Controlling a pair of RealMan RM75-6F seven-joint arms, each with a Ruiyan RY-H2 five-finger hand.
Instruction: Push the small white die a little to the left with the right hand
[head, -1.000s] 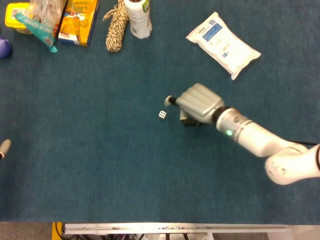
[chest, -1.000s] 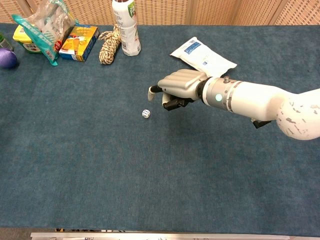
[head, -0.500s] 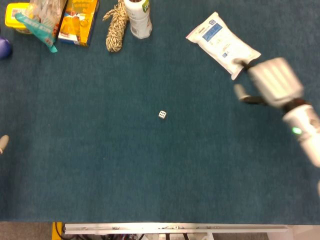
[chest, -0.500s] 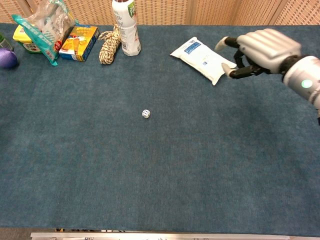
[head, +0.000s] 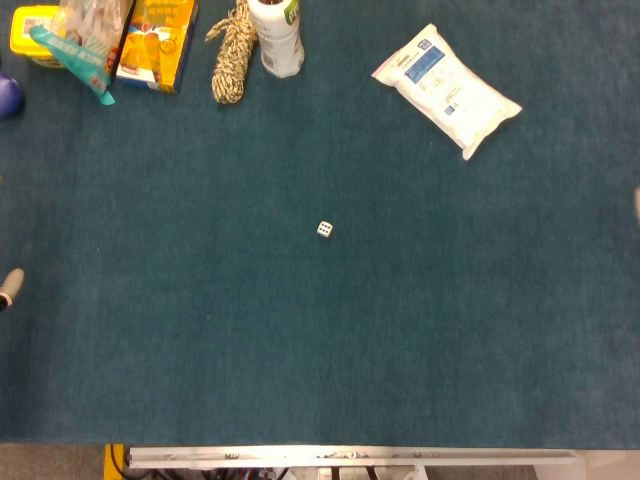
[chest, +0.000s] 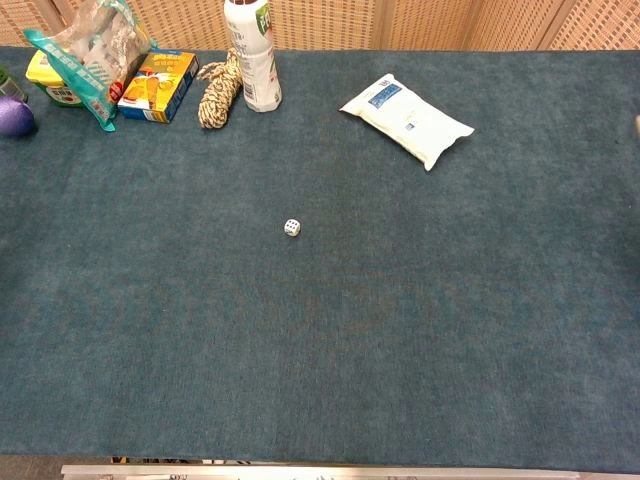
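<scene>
Die (head: 325, 229) alone, mid-table (head: 300, 340).

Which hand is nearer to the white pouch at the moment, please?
Right. The right hand barely shows at the right edge, beyond the white pouch; the left hand peeks in at the far left edge.

— What covers the surface (chest: 420, 330)?
— A dark blue-green cloth, with the small white die (chest: 291, 227) alone near its middle.
— And along the far edge?
— A white pouch (chest: 406, 119), a white bottle (chest: 252, 60), a rope bundle (chest: 217, 90), an orange box (chest: 158, 84), a crinkly bag (chest: 90, 55), and a purple ball (chest: 15, 116) at far left.
</scene>
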